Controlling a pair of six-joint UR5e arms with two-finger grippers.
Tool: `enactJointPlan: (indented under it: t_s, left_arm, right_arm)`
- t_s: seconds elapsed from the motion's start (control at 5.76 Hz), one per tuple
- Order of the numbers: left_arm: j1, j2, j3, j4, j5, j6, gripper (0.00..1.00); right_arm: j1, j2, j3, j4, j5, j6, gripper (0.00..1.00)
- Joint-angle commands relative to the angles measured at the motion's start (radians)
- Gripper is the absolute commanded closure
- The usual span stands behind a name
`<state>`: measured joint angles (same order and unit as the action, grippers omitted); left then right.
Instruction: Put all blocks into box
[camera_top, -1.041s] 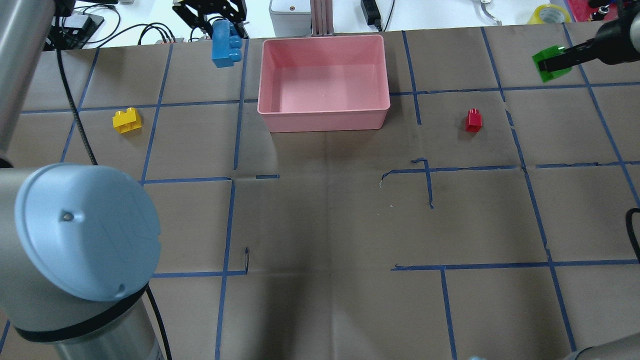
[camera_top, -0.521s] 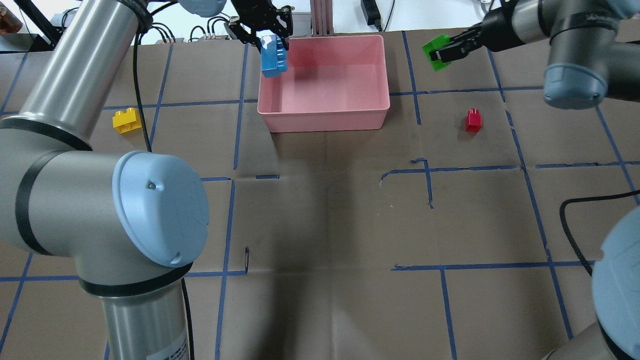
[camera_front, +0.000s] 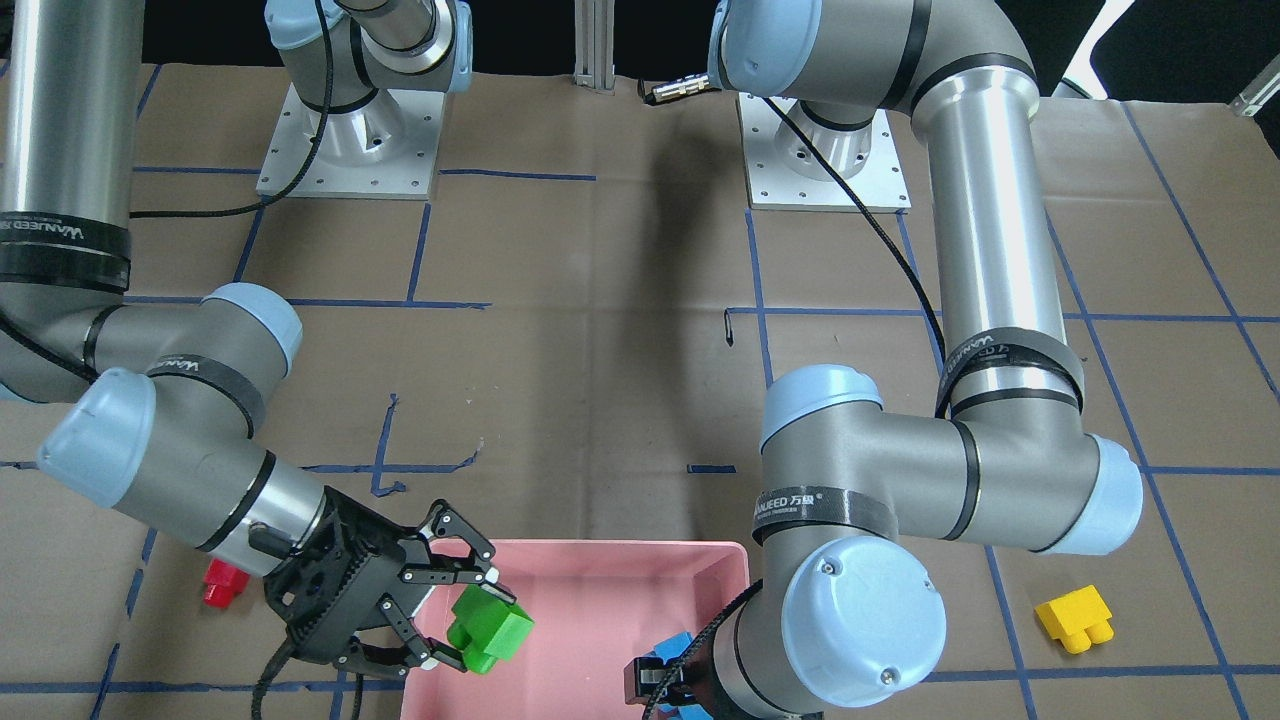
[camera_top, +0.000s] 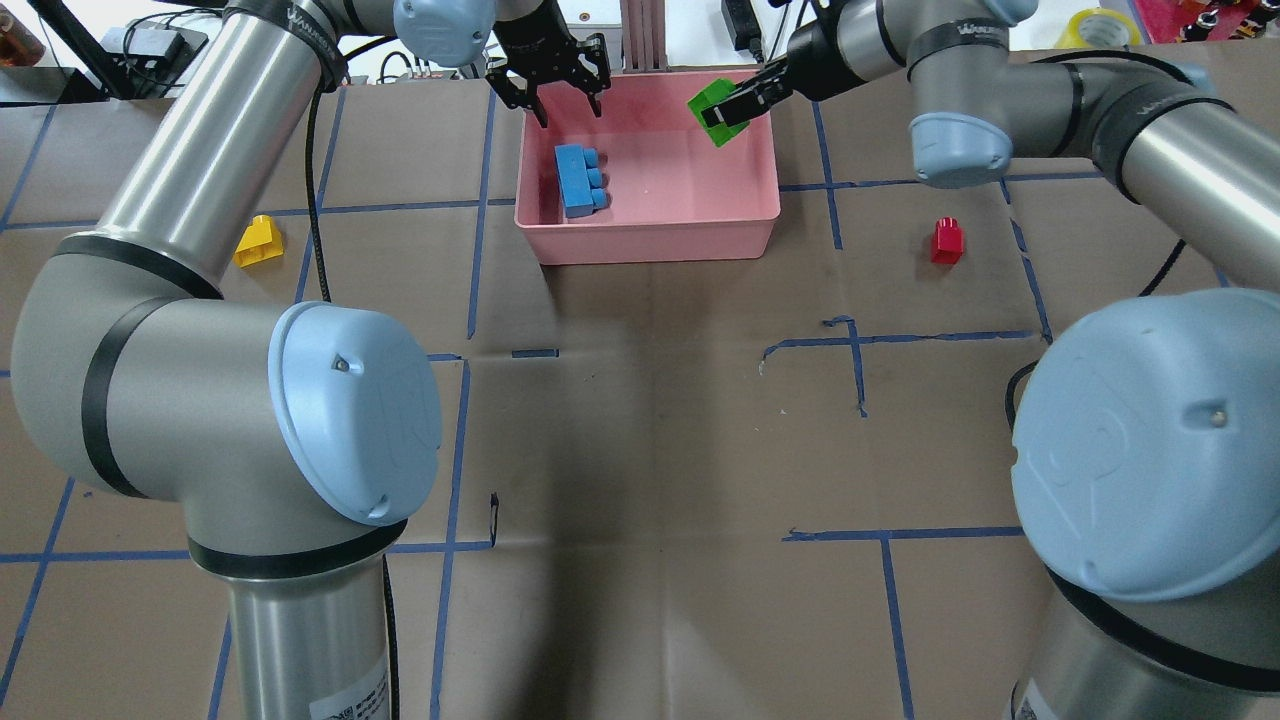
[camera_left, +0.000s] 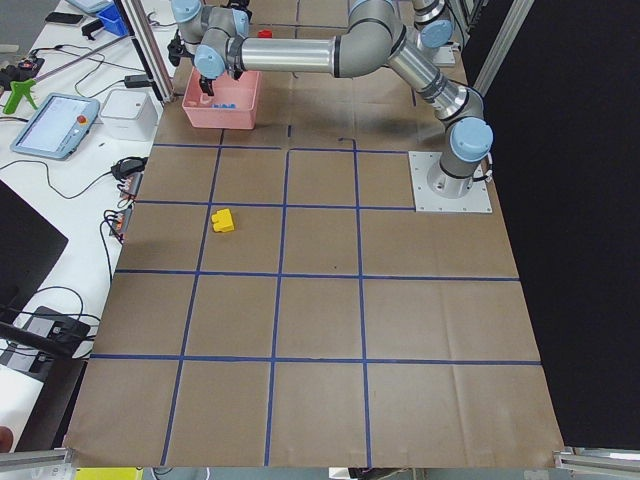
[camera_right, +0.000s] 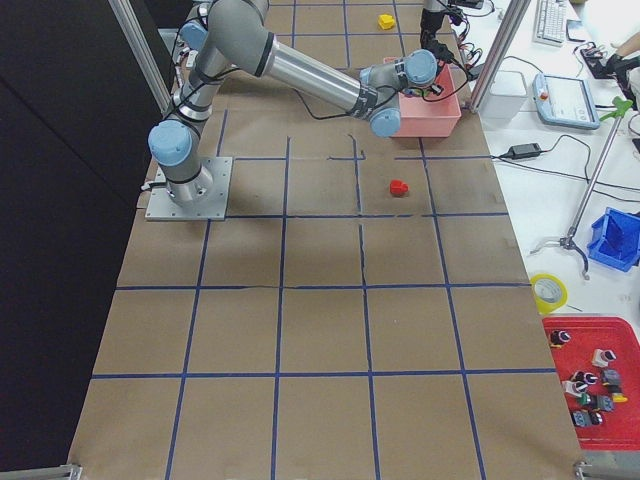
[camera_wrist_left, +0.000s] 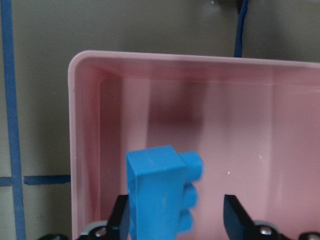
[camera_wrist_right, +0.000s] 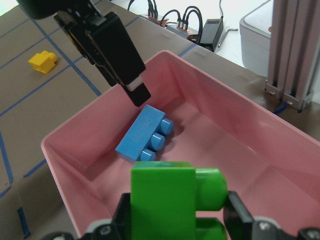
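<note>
- My left gripper (camera_top: 568, 112) hangs over the upper left corner of the shallow pink plastic box (camera_top: 650, 240), at the top middle of the overhead view. Its fingers stand apart and hold nothing.
- Half a second ago those fingers carried the long light-blue studded plastic brick (camera_top: 578, 180). It now lies on the box floor, in the left part, on its side with its studs pointing toward the box's middle.
- My right gripper (camera_top: 726, 112) is clamped on the bright green studded plastic brick (camera_top: 708, 100), which hangs in the air over the box's upper right corner.
- Half a second ago that green brick was out past the box's right rim, over the paper-covered table (camera_top: 650, 450). It has since crossed the rim.
- The tiny red plastic brick (camera_top: 946, 241) sits on the table to the right of the box, well apart from it, where it was before.
- The yellow plastic brick (camera_top: 258, 243) lies at the left of the view, well apart from the box, its place unchanged. My left arm (camera_top: 190, 170) now hides part of it.
</note>
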<state>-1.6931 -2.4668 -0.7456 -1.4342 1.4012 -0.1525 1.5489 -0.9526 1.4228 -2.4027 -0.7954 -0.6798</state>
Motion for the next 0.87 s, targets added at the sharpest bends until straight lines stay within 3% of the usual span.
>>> enactJointPlan:
  t_s: [0.0,0.17,0.69]
  left_arm:
    - [0.035,0.087,-0.012,-0.062,0.004,0.019,0.01]
    - [0.097,0.144,-0.02,-0.145,0.004,0.1,0.01]
    - [0.325,0.233,-0.05,-0.268,0.04,0.417,0.01]
  right_arm:
    - [0.019,0.012,-0.007,0.0,0.018,0.029,0.6]
    - [0.029,0.014,-0.004,0.005,0.015,0.031,0.01]
    - [0.025,-0.014,0.004,0.011,-0.013,0.029,0.0]
